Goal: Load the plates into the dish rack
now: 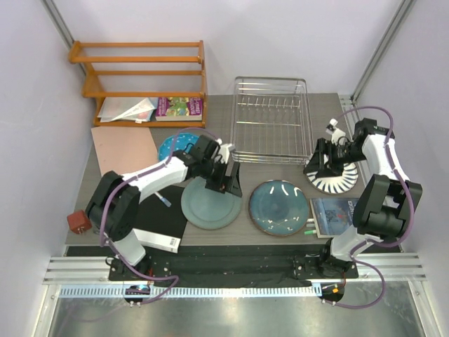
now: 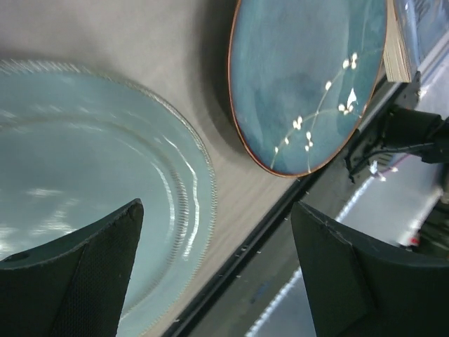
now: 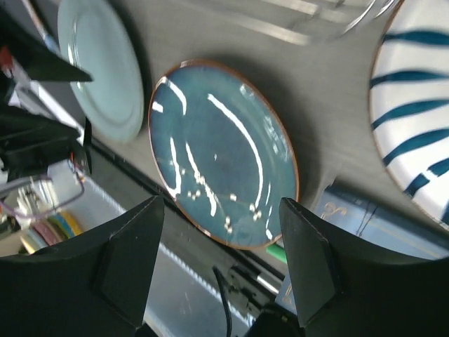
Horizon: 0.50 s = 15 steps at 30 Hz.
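Top view: I see only the far-left arc of the blue dotted plate; the left arm covers the rest. The right arm hides the far part of the striped plate. Book covers on the orange shelf are too small to read.

Left wrist: the grey-green plate runs off the left edge, the teal plate off the top.

Right wrist: the dish rack is a blur.

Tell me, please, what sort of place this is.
Probably a robot lab test cell, not a kitchen: plain white walls enclose a table, two robot arms are mounted at its edge, with a wire dish rack and plates laid out.
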Tool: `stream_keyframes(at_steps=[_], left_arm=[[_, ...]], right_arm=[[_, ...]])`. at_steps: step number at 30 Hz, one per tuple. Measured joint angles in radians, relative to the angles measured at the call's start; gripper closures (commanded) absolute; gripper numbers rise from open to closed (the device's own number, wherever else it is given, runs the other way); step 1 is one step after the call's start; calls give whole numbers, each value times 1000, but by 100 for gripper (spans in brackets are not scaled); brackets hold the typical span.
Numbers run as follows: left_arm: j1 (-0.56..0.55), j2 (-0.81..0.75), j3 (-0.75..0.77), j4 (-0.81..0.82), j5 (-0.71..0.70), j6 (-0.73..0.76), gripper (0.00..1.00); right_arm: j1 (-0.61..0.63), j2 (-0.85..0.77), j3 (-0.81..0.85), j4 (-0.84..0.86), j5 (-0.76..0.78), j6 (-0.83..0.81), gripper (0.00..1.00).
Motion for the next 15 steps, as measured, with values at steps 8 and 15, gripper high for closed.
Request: stream_keyframes(at_steps=[8, 15], left_arm=[[-71, 13, -159, 266, 73, -183, 18], [-81, 71, -134, 376, 82, -227, 19]], right_arm=[[-11, -66, -68, -94, -24, -103, 24], [-11, -66, -136, -14, 68, -86, 21]])
